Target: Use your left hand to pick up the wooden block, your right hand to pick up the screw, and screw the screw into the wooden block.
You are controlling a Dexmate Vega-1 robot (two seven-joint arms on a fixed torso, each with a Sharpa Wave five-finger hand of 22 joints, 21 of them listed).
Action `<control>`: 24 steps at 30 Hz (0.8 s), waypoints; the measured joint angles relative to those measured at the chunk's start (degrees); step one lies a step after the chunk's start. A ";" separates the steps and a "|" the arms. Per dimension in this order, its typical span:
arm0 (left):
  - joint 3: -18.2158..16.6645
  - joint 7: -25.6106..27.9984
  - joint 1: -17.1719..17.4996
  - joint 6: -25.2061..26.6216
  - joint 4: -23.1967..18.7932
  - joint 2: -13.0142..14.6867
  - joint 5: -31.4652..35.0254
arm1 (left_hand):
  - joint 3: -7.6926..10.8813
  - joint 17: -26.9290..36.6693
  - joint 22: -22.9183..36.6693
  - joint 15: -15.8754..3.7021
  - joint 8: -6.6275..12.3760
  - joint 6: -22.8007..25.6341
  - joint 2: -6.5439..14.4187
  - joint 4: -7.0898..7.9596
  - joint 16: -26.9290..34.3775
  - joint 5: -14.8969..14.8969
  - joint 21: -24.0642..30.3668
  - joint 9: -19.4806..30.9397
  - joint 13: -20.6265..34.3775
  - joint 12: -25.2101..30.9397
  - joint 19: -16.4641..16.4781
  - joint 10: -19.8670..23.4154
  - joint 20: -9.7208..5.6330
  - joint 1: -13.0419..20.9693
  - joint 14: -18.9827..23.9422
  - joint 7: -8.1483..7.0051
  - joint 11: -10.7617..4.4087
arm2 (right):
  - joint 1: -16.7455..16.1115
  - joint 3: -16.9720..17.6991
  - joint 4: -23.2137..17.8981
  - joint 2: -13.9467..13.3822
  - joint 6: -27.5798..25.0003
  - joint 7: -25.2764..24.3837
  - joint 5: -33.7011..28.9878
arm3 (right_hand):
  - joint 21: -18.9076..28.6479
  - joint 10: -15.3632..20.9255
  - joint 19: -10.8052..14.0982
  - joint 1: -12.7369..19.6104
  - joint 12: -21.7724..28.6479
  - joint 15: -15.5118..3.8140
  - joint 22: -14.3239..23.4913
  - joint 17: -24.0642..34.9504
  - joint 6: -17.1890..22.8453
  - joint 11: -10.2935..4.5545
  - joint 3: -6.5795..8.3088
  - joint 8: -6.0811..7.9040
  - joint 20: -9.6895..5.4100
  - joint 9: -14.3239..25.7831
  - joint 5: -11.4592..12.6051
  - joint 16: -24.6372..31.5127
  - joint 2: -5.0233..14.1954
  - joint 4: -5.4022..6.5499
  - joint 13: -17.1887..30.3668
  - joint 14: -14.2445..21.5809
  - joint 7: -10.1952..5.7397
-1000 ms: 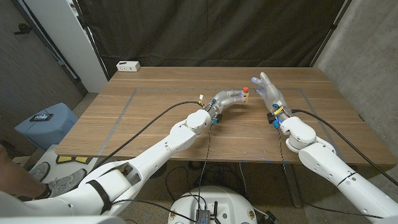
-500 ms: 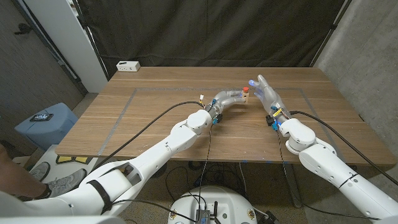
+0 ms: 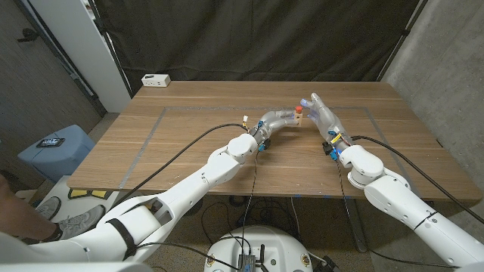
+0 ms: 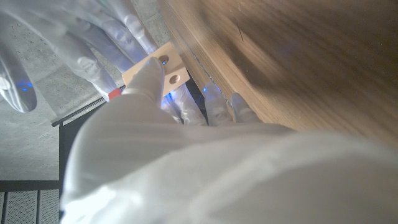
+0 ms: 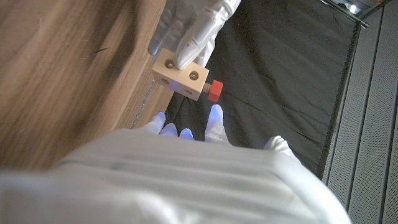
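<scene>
Wooden block (image 5: 180, 76) is held above the table (image 3: 189, 143) near its middle, pinched in the fingers of the left hand (image 3: 278, 119). A red-headed screw (image 5: 213, 90) projects from one end face of the block; two holes show on another face. The right hand (image 3: 321, 113) sits just beside the screw, fingers spread apart, holding nothing. A white box (image 3: 156, 79) lies at the table's far left corner

Lab: black curtain (image 3: 257, 38) backdrop, taped wooden table (image 3: 189, 143).
</scene>
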 measured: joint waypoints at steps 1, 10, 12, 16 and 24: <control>0.00 -0.01 -0.02 0.00 0.01 -0.01 0.00 | 0.00 0.00 0.00 0.00 0.00 0.00 0.00 0.00 0.00 0.01 0.00 0.00 0.00 0.00 0.00 0.00 0.00 0.00 0.00 0.00 0.00 | -0.03 0.00 -0.04 -0.02 -0.01 -0.01 -0.01 | 0.00 0.00 0.00 -0.14 0.00 -0.03 0.00 0.00 0.06 0.00 0.00 0.00 0.00 0.00 0.00 0.00 0.14 0.00 0.00 -0.03 0.06; 0.05 -0.12 -0.21 0.00 0.15 -0.04 0.06 | -0.02 0.00 0.00 0.00 -0.05 0.00 0.08 -0.02 0.00 0.23 0.00 -0.03 0.02 -0.01 0.00 -0.02 0.00 -0.08 0.00 0.00 0.00 | -0.25 -0.13 -0.55 -0.29 -0.33 -0.10 -0.08 | 0.23 0.00 0.00 -0.13 0.26 -0.44 0.00 0.00 0.37 0.00 0.00 0.22 0.00 0.00 0.00 0.00 0.14 0.00 0.00 -0.01 -0.25; 0.05 -0.13 -0.22 0.00 0.15 -0.05 0.06 | -0.02 0.00 0.00 0.00 -0.06 0.00 0.08 -0.02 0.00 0.23 0.00 -0.03 0.02 -0.02 0.00 -0.04 0.00 -0.08 0.00 0.00 -0.01 | -0.31 -0.21 -0.70 -0.34 -0.43 -0.10 -0.08 | 0.23 0.00 0.00 -0.13 0.26 -0.44 0.00 0.00 0.47 0.00 0.00 0.22 0.00 0.01 0.00 0.00 0.14 0.00 0.00 -0.01 -0.14; 0.07 -0.14 -0.23 0.00 0.17 -0.06 0.07 | -0.03 0.00 0.00 0.00 -0.07 -0.02 0.09 -0.03 0.00 0.23 0.00 -0.04 0.05 -0.02 0.00 -0.21 0.00 -0.09 0.00 -0.01 0.02 | -0.40 -0.25 -0.90 -0.42 -0.51 -0.10 -0.08 | 0.23 0.00 0.01 -0.13 0.26 -0.43 0.00 0.00 0.68 0.00 0.00 0.22 0.00 0.00 0.00 0.00 0.14 0.00 0.00 -0.01 0.06; 0.07 -0.14 -0.23 -0.01 0.21 -0.09 0.08 | -0.09 0.00 0.00 0.00 -0.11 -0.11 0.17 -0.09 0.00 0.23 0.00 0.01 0.04 0.19 0.00 -0.09 0.00 -0.17 0.00 -0.09 -0.10 | -0.74 -0.32 -1.32 -0.58 -0.69 -0.09 -0.06 | 0.23 -0.03 0.01 -0.13 0.26 -0.56 0.00 0.00 0.99 -0.64 0.17 0.22 0.00 0.00 0.00 0.00 0.14 -0.16 0.00 -0.14 -0.24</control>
